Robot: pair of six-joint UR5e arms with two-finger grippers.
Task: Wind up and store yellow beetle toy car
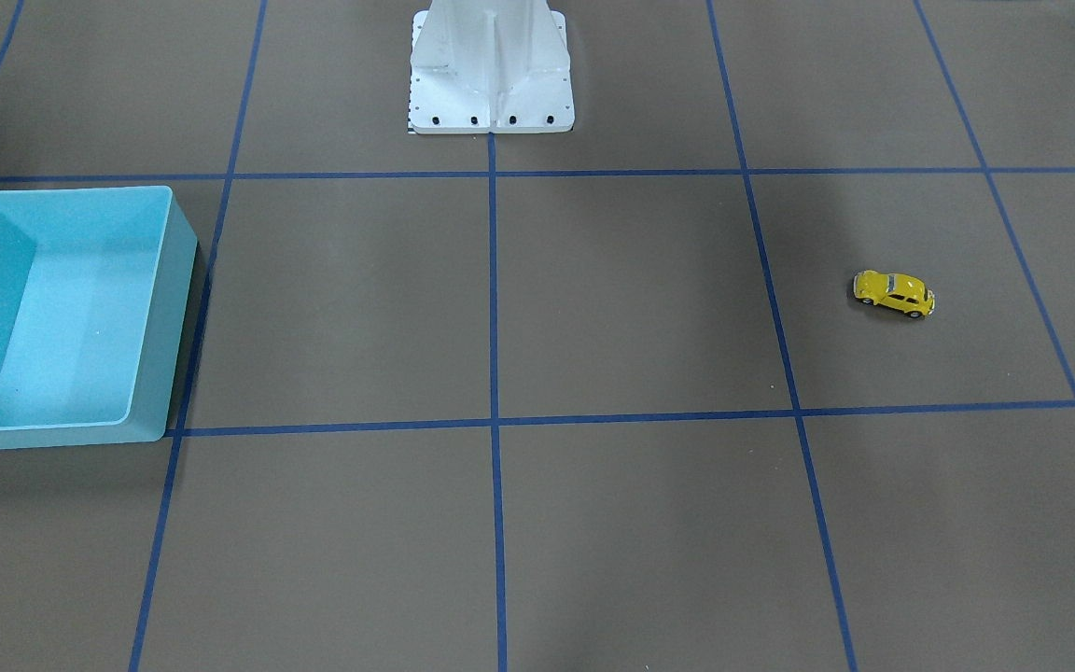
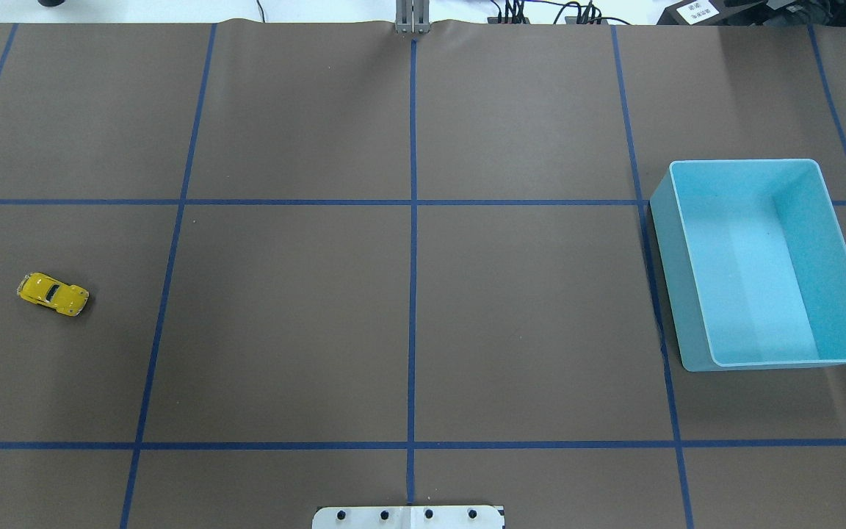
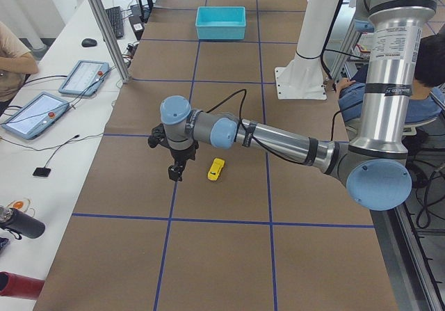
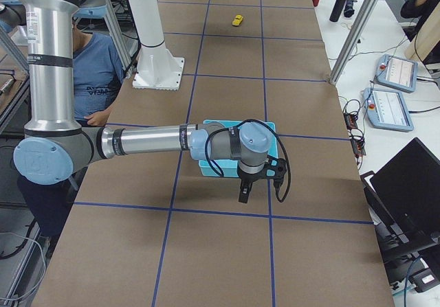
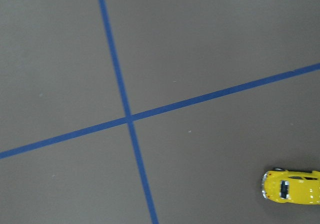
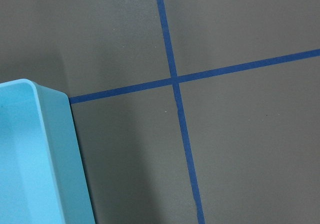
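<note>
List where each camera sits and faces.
Exterior left: table's left end, along it; left arm, left gripper near.
Exterior right: opposite end; right arm near.
Front-facing: opposite robot; pedestal, left gripper at edge.
Overhead: above table, robot's side, downward; pedestal foot.
Left wrist: down at toy car; no body.
Right wrist: down at bin corner; no body.
Front-facing, overhead share toy car, bin.

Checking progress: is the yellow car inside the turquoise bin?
No, the yellow beetle toy car sits on the table, far from the turquoise bin.
</note>
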